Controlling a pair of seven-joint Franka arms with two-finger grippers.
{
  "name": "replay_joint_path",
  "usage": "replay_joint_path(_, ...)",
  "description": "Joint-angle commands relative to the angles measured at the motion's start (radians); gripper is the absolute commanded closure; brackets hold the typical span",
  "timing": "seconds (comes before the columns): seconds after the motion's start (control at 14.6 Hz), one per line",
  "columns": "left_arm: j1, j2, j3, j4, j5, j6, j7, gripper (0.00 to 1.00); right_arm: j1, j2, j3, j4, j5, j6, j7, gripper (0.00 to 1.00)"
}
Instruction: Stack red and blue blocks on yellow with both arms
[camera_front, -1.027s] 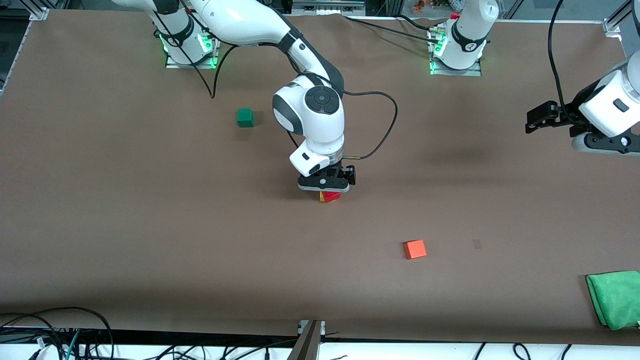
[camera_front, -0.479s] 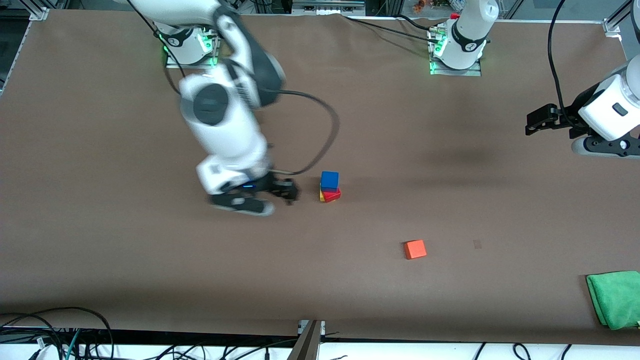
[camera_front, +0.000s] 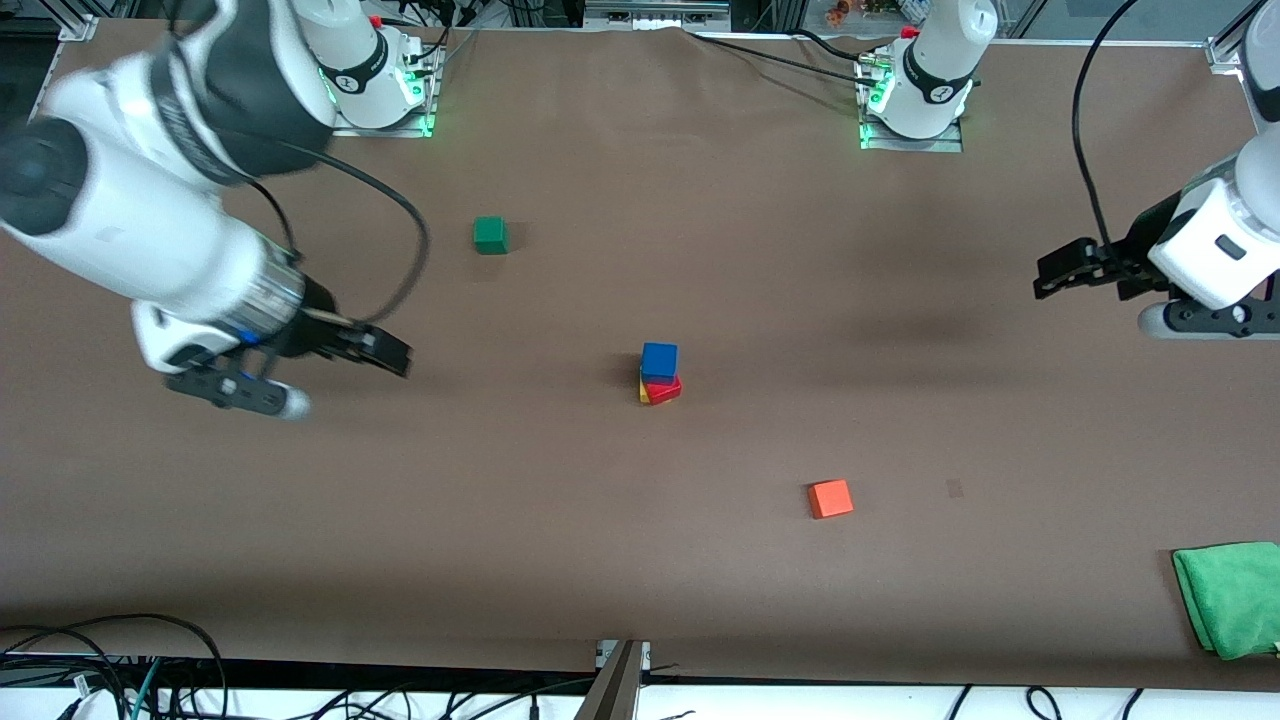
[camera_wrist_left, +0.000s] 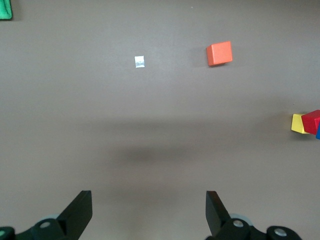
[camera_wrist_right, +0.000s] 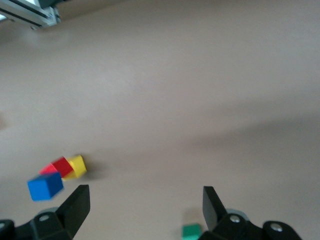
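Note:
In the middle of the table stands a stack: the blue block (camera_front: 659, 360) on the red block (camera_front: 667, 390), which rests on the yellow block (camera_front: 643, 393), each turned a little against the other. My right gripper (camera_front: 388, 357) is open and empty over bare table toward the right arm's end, well away from the stack. In the right wrist view the blue block (camera_wrist_right: 45, 186), red block (camera_wrist_right: 61, 166) and yellow block (camera_wrist_right: 77, 166) show beside the open right gripper (camera_wrist_right: 146, 207). The left gripper (camera_front: 1058, 272) waits open over the left arm's end, also open in its own view (camera_wrist_left: 148, 212).
An orange cube (camera_front: 830, 498) lies nearer the front camera than the stack. A green cube (camera_front: 490, 235) lies farther from it, toward the right arm's base. A folded green cloth (camera_front: 1230, 595) sits at the front corner of the left arm's end.
My right arm has swung away from the stack toward its own end of the table, uncovering the blue block on the red one. The left gripper shifted only slightly.

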Motion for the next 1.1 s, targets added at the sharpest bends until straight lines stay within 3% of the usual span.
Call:
replay_joint_path(0.0,-0.003,-0.011,0.003,0.002,-0.015,0.007,-0.010,0.00,0.011,-0.200,-0.034,-0.225,0.001,-0.009,-0.063,0.00)
replay_joint_path(0.14,0.002,-0.011,0.003,0.002,-0.014,0.005,-0.008,0.00,0.011,-0.300,-0.042,-0.331,-0.056,-0.005,-0.097,0.00)
replay_joint_path(0.34,0.008,-0.011,0.003,0.007,-0.018,0.012,-0.008,0.00,0.011,-0.372,-0.028,-0.385,-0.143,-0.028,-0.109,0.00)
replay_joint_path(0.55,0.020,-0.011,0.017,0.039,-0.015,0.065,-0.010,0.00,-0.120,-0.420,0.103,-0.428,-0.213,-0.031,-0.171,0.00)
replay_joint_path(0.62,0.026,-0.012,0.018,0.039,-0.015,0.097,-0.010,0.00,-0.142,-0.423,0.116,-0.428,-0.215,-0.031,-0.195,0.00)
replay_joint_path(0.82,0.034,-0.031,0.038,0.037,-0.023,0.102,0.210,0.00,-0.144,-0.430,0.098,-0.426,-0.215,-0.034,-0.257,0.00)
replay_joint_path(1.03,0.029,-0.031,0.058,0.039,-0.028,0.093,0.243,0.00,-0.144,-0.427,0.090,-0.420,-0.213,-0.040,-0.278,0.00)
